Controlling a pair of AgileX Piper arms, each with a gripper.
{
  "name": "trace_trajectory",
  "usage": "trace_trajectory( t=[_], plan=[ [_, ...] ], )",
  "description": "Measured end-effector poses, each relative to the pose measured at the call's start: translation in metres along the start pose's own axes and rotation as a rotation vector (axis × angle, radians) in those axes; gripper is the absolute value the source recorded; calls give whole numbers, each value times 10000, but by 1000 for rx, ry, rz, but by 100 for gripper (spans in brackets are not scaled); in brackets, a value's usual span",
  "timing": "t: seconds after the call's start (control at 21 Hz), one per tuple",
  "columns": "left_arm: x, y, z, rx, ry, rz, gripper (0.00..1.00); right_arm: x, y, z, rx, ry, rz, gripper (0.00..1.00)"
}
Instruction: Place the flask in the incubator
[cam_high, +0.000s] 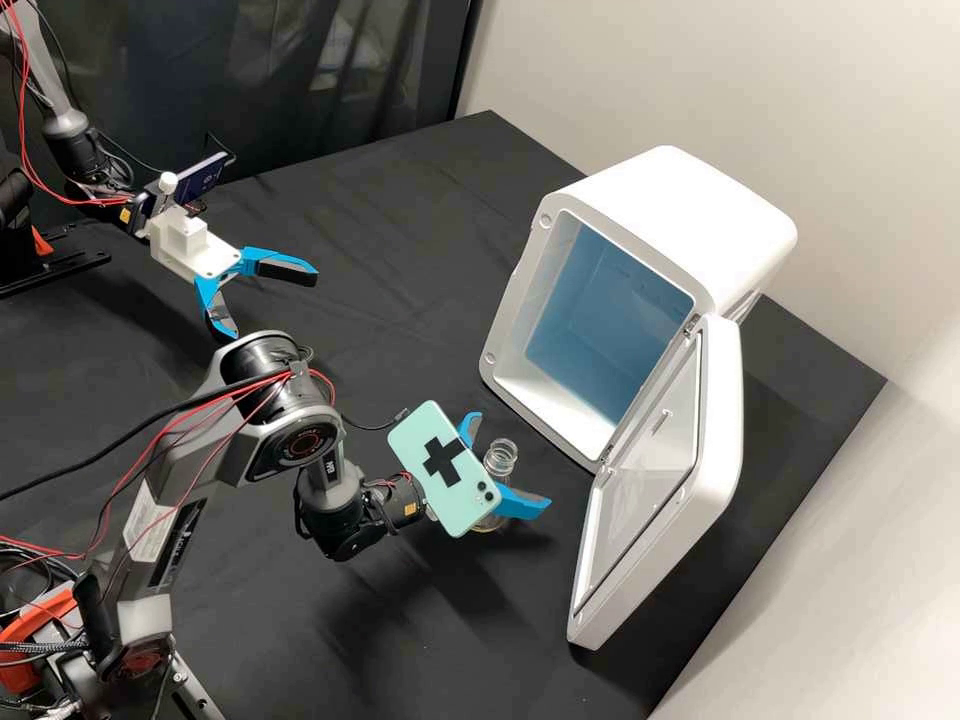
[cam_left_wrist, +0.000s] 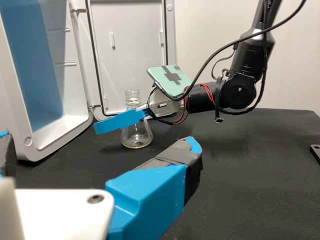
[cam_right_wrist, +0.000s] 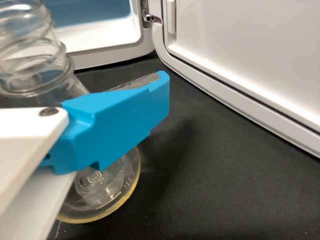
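— Jaws of the right gripper (cam_high: 507, 470) are open, one finger on each side of the flask (cam_high: 499, 458). It stands on the desk (cam_high: 400, 220), lower centre, just before the open incubator (cam_high: 700, 230).
— And the left gripper (cam_high: 268, 300)?
— Open also, upper left, holding nothing.
— What can go wrong?
— I think the sloped glass may slip when squeezed, or the flask may strike the door (cam_high: 715, 450).

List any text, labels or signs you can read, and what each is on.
"+", a black cross sign: on the mint phone at the right wrist.
Small white print on that arm's joint: too small to read.
Label on its lower link: blurred.
On flask, incubator: none.
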Motion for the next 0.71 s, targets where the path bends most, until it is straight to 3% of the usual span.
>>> trace_trajectory(
  t=[0.71],
  plan=[
    [4, -3, 15, 0, -7, -2, 100, 4, -21, 30, 2, -7, -5, 0]
  ],
)
